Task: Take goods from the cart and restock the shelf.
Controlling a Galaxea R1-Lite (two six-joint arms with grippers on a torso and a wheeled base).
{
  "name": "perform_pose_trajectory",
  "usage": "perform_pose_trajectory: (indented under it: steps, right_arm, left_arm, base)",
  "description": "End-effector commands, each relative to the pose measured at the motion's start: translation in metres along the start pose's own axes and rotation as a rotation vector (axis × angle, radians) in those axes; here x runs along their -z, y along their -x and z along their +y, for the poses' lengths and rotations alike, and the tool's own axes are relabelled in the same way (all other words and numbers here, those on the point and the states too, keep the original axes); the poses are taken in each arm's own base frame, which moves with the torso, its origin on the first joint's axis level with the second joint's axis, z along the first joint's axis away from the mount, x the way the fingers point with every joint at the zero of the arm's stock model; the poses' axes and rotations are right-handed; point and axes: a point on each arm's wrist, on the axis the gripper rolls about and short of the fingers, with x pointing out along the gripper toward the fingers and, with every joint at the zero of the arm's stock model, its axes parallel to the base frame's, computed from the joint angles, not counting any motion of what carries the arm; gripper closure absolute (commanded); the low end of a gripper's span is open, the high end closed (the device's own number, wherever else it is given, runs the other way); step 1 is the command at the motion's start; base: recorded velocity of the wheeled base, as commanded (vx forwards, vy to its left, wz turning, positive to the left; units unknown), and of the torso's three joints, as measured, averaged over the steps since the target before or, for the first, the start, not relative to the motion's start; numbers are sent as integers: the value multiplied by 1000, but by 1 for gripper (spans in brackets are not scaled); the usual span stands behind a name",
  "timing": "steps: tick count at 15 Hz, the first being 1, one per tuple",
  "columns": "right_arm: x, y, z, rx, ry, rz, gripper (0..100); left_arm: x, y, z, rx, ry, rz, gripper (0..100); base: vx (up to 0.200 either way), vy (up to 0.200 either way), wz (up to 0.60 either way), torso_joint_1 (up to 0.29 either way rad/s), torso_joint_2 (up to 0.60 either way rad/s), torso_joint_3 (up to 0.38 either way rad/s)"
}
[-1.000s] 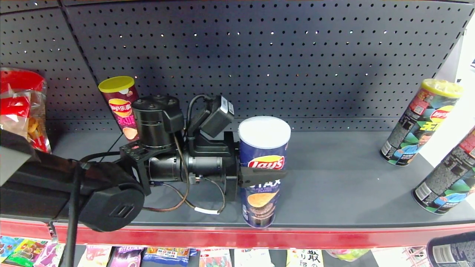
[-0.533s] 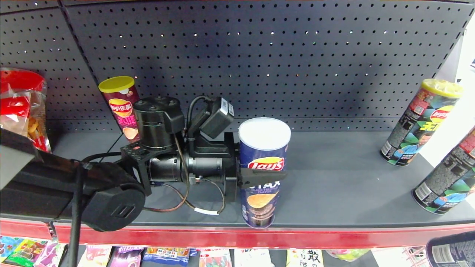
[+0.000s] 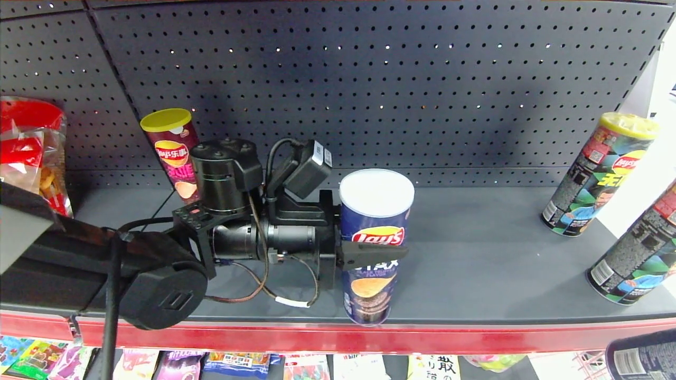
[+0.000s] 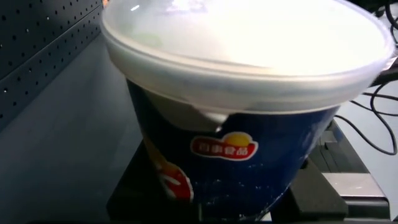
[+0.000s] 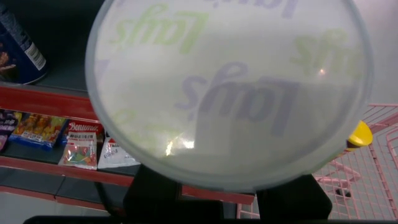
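A blue chip can (image 3: 376,211) with a white lid stands upright near the front edge of the grey shelf (image 3: 475,264). My left gripper (image 3: 377,250) is around its middle from the left side. In the left wrist view the can (image 4: 249,155) sits between the dark fingers (image 4: 146,186). My right gripper (image 5: 222,198) is shut on a second, dark can whose clear lid (image 5: 230,87) faces the right wrist camera. That dark can (image 3: 641,354) shows low at the right, below the shelf level.
A purple can with a yellow lid (image 3: 171,150) stands behind my left arm. Two dark green-patterned cans (image 3: 599,174) (image 3: 634,253) stand at the right, a red snack bag (image 3: 29,148) at the far left. The pink cart (image 5: 379,155) is below right.
The left gripper and the blue can have sunk slightly toward the shelf. Nothing else has moved.
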Motion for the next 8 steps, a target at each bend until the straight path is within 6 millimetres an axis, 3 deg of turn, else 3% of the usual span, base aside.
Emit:
perform_pose_trajectory:
  steps: [1, 2, 8]
  right_arm:
    - [0, -1, 0, -1, 0, 4, 100]
    - [0, -1, 0, -3, 0, 5, 100]
    - [-9, -3, -1, -15, 2, 6, 100]
  left_arm:
    - [2, -1, 1, -2, 3, 3, 100]
    - [2, 0, 2, -4, 0, 2, 0]
    - [3, 5, 0, -12, -14, -9, 0]
  base:
    - [0, 0, 0, 0, 0, 0]
    - [0, 0, 0, 0, 0, 0]
    - [0, 0, 0, 0, 0, 0]
